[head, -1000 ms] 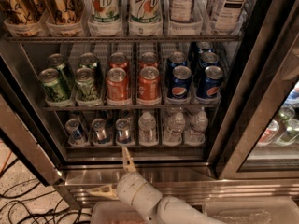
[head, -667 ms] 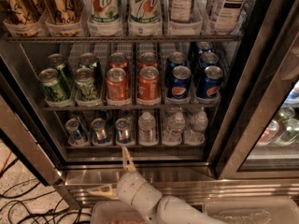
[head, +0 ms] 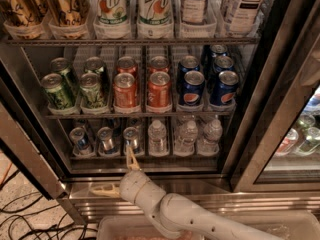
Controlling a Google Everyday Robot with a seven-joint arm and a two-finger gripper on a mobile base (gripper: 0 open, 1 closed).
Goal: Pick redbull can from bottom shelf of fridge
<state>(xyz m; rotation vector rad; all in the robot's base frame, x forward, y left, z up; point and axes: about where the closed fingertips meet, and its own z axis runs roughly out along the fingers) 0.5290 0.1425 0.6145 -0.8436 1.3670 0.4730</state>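
The fridge (head: 250, 134) stands open in front of me. On its bottom shelf (head: 145, 156), three slim redbull cans stand side by side at the left; the nearest one (head: 131, 138) is the rightmost. My gripper (head: 111, 169) hangs just below and in front of that shelf's front edge. It is open wide, with one finger (head: 131, 159) pointing up at the rightmost redbull can and the other (head: 104, 189) pointing left. It holds nothing.
Small water bottles (head: 186, 136) fill the right of the bottom shelf. The rack above holds green cans (head: 57, 91), orange cans (head: 159, 90) and Pepsi cans (head: 224, 89). A dark door edge (head: 280, 89) stands at the right, cables (head: 30, 219) lie on the floor at the left.
My gripper has crept slightly forward toward the bottom shelf. The cans have not moved.
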